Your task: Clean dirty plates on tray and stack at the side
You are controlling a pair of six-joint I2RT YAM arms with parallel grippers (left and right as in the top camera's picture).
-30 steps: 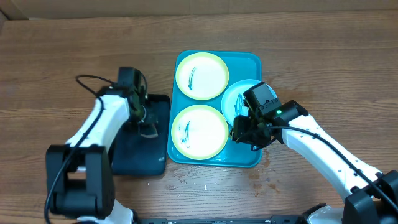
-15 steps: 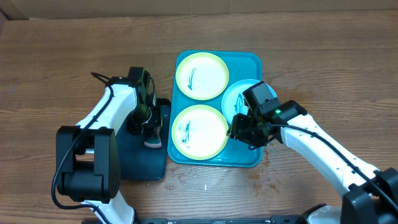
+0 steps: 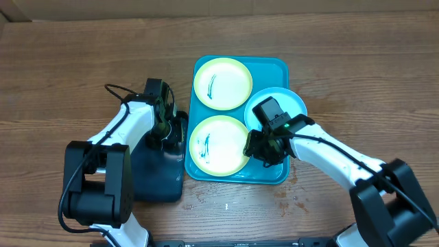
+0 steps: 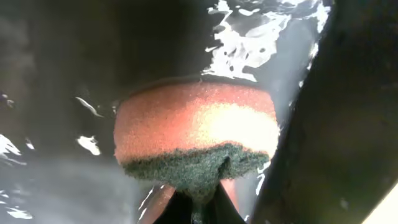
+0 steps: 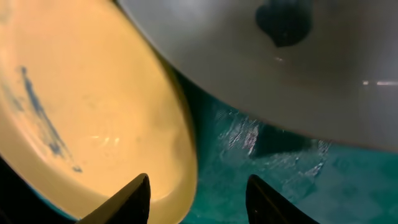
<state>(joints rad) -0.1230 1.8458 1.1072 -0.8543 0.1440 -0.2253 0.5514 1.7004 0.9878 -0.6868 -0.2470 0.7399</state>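
Note:
The turquoise tray (image 3: 277, 66) holds three plates. A yellow-green plate (image 3: 222, 83) lies at the back and another (image 3: 218, 144) at the front, both with dark smears. A light blue plate (image 3: 282, 100) at the right is partly under my right arm. My right gripper (image 3: 258, 148) is open, its fingers straddling the front plate's right rim (image 5: 184, 149): one finger over the plate, the other over the tray floor (image 5: 249, 177). My left gripper (image 3: 169, 139) is shut on an orange sponge (image 4: 196, 124) with a green scouring face, low over the black tray (image 3: 154, 177).
The black tray's floor (image 4: 56, 74) looks wet and shiny. It sits against the turquoise tray's left side. Bare wooden table (image 3: 357, 75) surrounds both trays. The light blue plate's edge (image 5: 292, 81) overhangs the area just beyond my right fingers.
My left arm has swung right, toward the black tray's edge beside the turquoise tray. My right gripper has slid left onto the front plate's right rim.

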